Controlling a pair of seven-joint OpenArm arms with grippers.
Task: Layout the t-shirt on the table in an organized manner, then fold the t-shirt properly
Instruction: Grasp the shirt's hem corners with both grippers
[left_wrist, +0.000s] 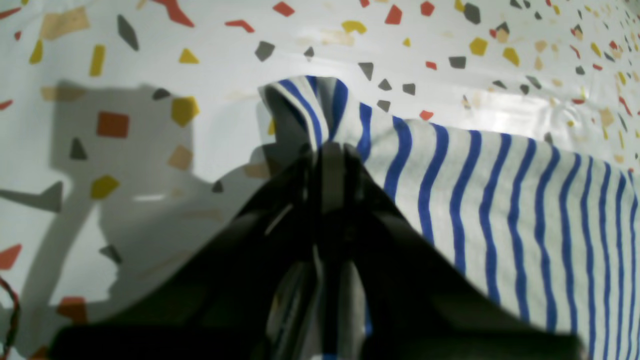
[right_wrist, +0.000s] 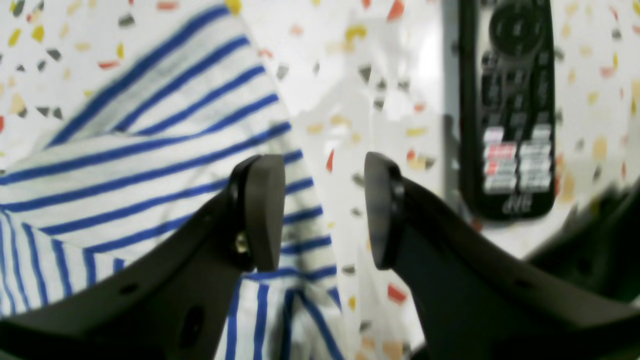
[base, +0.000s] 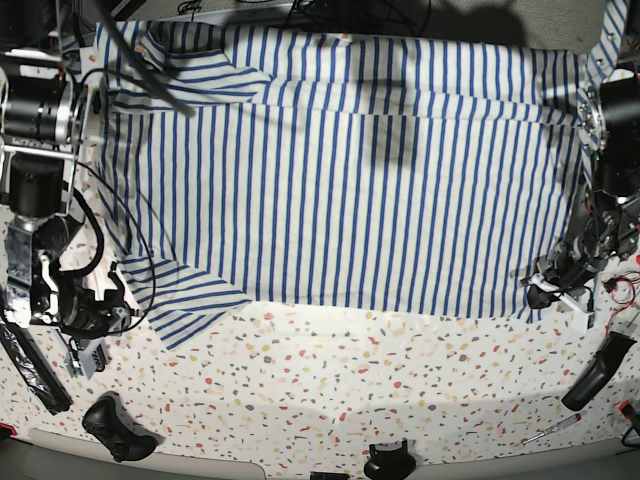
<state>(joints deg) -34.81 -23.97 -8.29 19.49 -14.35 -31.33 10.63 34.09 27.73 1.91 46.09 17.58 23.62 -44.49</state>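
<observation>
The white, blue-striped t-shirt (base: 340, 170) lies spread flat over the far half of the speckled table (base: 330, 380). My left gripper (left_wrist: 325, 147) is shut on the shirt's near corner (left_wrist: 320, 110), low over the table (left_wrist: 225, 50). In the base view it sits at the shirt's front right corner (base: 548, 292). My right gripper (right_wrist: 325, 215) is open and empty, its fingers (right_wrist: 262, 215) over the edge of a sleeve (right_wrist: 150, 150). In the base view it is at the front left (base: 112, 298), beside the sleeve (base: 190, 295).
A black remote control (right_wrist: 510, 110) lies just right of my right gripper. In the base view a game controller (base: 120, 425), a long black object (base: 35, 375), a dark object (base: 390, 462), another black object (base: 597, 370) and a screwdriver (base: 548, 428) lie along the front edge.
</observation>
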